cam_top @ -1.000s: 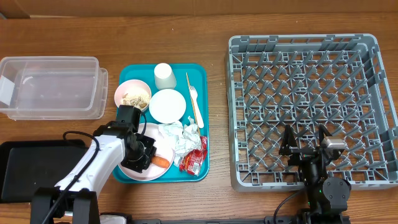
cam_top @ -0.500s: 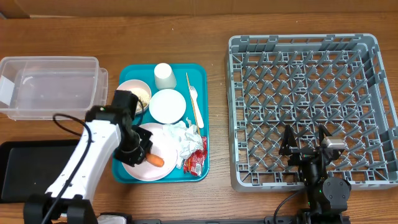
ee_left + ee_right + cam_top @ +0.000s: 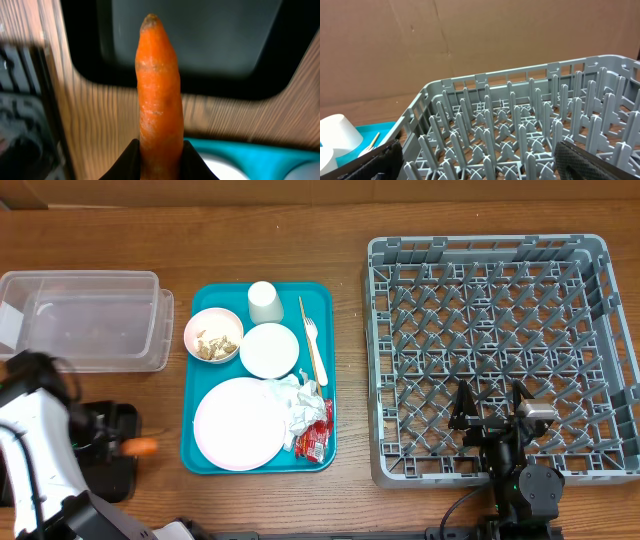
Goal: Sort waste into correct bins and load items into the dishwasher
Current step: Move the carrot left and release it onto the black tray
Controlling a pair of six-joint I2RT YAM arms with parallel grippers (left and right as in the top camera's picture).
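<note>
One piece of waste is in hand: the left gripper (image 3: 122, 444) is clamped on the orange carrot piece (image 3: 159, 95), held over the three o'clock edge of the shallow black rectangular tray (image 3: 40, 430) at eight o'clock on the table. We judge this to be the food-waste drop. The next move calls for carrying the carrot further in over the tray floor, then parting the jaws.

The right gripper (image 3: 490, 408) hangs spread wide and empty over the six o'clock side of the large square grey plastic dish rack (image 3: 490, 245), which holds nothing.

The clear rectangular plastic tub (image 3: 90, 362), at ten o'clock, looks empty. What we can see of the black tray is bare too.

The flat teal serving tray (image 3: 322, 305) carries the rest:
- a large pale pink plate (image 3: 235, 425)
- a small white plate (image 3: 270, 350)
- a pink bowl (image 3: 213, 335) with pale scraps
- a small white cup (image 3: 264, 302)
- a white plastic fork (image 3: 311, 330)
- a thin wooden stick (image 3: 316, 362)
- crumpled white paper napkins (image 3: 295, 405)
- a red snack wrapper (image 3: 312, 440)
</note>
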